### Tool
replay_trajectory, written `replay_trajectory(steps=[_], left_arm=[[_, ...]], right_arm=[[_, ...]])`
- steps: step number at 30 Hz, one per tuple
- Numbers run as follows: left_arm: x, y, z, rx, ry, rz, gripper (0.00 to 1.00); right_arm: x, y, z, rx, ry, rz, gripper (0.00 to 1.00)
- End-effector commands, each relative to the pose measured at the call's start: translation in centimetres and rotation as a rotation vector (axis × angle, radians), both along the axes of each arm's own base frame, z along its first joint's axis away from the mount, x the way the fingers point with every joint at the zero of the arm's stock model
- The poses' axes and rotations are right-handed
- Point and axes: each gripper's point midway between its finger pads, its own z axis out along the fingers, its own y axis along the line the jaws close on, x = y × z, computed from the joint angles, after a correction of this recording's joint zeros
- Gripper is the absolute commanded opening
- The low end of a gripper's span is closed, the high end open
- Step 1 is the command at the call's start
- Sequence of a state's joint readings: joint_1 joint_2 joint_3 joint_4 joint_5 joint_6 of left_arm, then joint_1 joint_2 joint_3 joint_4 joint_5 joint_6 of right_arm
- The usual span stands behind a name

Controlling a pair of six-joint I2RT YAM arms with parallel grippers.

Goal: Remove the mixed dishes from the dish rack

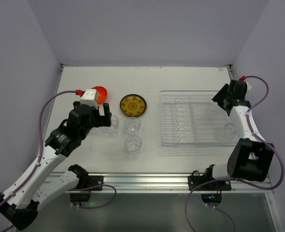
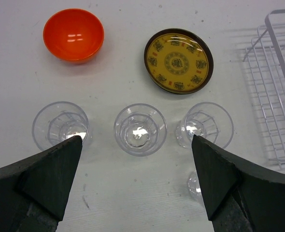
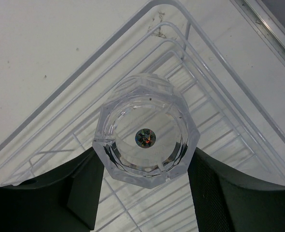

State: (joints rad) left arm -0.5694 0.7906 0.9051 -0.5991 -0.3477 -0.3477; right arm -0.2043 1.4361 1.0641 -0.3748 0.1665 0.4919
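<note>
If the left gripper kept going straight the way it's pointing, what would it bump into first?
Most likely the middle clear plastic cup in the row of three. It sits centred between the fingers of the open left gripper, though how far below it is unclear.

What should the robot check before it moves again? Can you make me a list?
1. Left gripper open, holding nothing: ok.
2. Right gripper fingers on both sides of the rack cup: ok.
3. Right gripper squeezing that cup firmly: cannot tell.
4. No other dishes showing in the rack: ok.
5. Bowl and plate out of the rack: ok.
</note>
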Motion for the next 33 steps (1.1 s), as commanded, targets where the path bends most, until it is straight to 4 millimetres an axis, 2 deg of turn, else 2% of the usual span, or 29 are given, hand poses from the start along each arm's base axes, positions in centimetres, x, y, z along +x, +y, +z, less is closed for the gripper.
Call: replay_trajectory(steps=[1, 3, 4, 5, 6, 7, 8, 9, 10, 11, 12, 13, 15, 16, 18, 21, 24, 25, 29, 31, 32, 33], left_arm=[[0.3, -0.5, 2.6, -0.059, -0.063, -0.014, 1.0], [-0.4, -2.0, 3.5, -0.143, -0.06, -0.074, 1.0], [-0.4, -2.9, 4.4, -0.192, -0.082, -0.106, 1.0], [-1.1, -4.4, 5.2, -0.25, -0.09, -0.188, 1.0], [-1.3, -5.5, 5.6, -0.304, -0.09, -0.226, 1.0], [-1.1, -6.6, 6.7, -0.36, -0.13, -0.268, 1.0], [-1.9, -8.4, 7.5, -0.419, -0.131, -0.369, 1.0], [-2.3, -9.5, 8.1, -0.486, -0.128, -0.412, 1.0], [-2.2, -11.0, 9.3, -0.55, -0.174, -0.471, 1.0], [-3.2, -12.5, 10.0, -0.604, -0.173, -0.563, 1.0], [-3.5, -13.6, 12.5, -0.692, -0.244, -0.622, 1.0], [-4.1, -15.4, 11.8, -0.72, -0.214, -0.672, 1.0], [-4.8, -17.3, 13.6, -0.768, -0.28, -0.724, 1.0], [-5.4, -19.2, 13.5, -0.77, -0.268, -0.761, 1.0], [-5.7, -21.1, 13.9, -0.793, -0.281, -0.807, 1.0], [-6.2, -22.9, 14.6, -0.843, -0.302, -0.858, 1.0], [-7.1, -24.3, 15.7, -0.862, -0.353, -0.909, 1.0], [-6.8, -24.8, 15.4, -0.857, -0.351, -0.909, 1.0], [-7.0, -25.9, 16.9, -0.878, -0.411, -0.938, 1.0], [-7.1, -26.4, 17.0, -0.892, -0.414, -0.953, 1.0], [-7.6, -26.4, 18.0, -0.927, -0.443, -0.975, 1.0], [-8.2, -26.9, 17.9, -0.94, -0.44, -1.0, 1.0]], right_arm=[[-0.2, 0.9, 4.3, 0.017, -0.159, 0.026, 0.0], [-0.9, 2.1, 4.6, 0.048, -0.184, 0.064, 0.0], [-1.5, 2.4, 6.0, 0.05, -0.224, 0.074, 0.0], [-1.9, 3.3, 5.9, 0.076, -0.236, 0.105, 0.0], [-2.3, 4.0, 6.6, 0.095, -0.259, 0.134, 0.0], [-3.0, 4.8, 8.0, 0.104, -0.305, 0.162, 0.0], [-3.4, 5.5, 8.3, 0.129, -0.329, 0.185, 0.0], [-3.7, 7.3, 9.2, 0.183, -0.37, 0.267, 0.0], [-4.5, 8.5, 11.0, 0.2, -0.434, 0.318, 0.0], [-4.9, 9.6, 11.7, 0.238, -0.466, 0.361, 0.0], [-5.8, 11.7, 12.6, 0.302, -0.491, 0.459, 0.0], [-6.7, 12.9, 13.8, 0.346, -0.54, 0.5, 0.0], [-8.5, 15.7, 15.4, 0.44, -0.589, 0.644, 0.0], [-9.2, 16.4, 16.3, 0.457, -0.622, 0.685, 0.0], [-11.3, 18.1, 17.6, 0.529, -0.662, 0.763, 0.0], [-13.3, 18.8, 19.4, 0.525, -0.721, 0.789, 0.0], [-15.4, 20.3, 21.1, 0.57, -0.764, 0.898, 0.0], [-16.4, 21.0, 21.6, 0.598, -0.757, 0.955, 0.0], [-18.8, 22.1, 23.2, 0.598, -0.8, 1.058, 0.0], [-19.9, 22.6, 23.8, 0.607, -0.812, 1.101, 0.0], [-20.4, 22.8, 23.8, 0.612, -0.808, 1.127, 0.0], [-20.9, 23.0, 24.1, 0.607, -0.819, 1.142, 0.0]])
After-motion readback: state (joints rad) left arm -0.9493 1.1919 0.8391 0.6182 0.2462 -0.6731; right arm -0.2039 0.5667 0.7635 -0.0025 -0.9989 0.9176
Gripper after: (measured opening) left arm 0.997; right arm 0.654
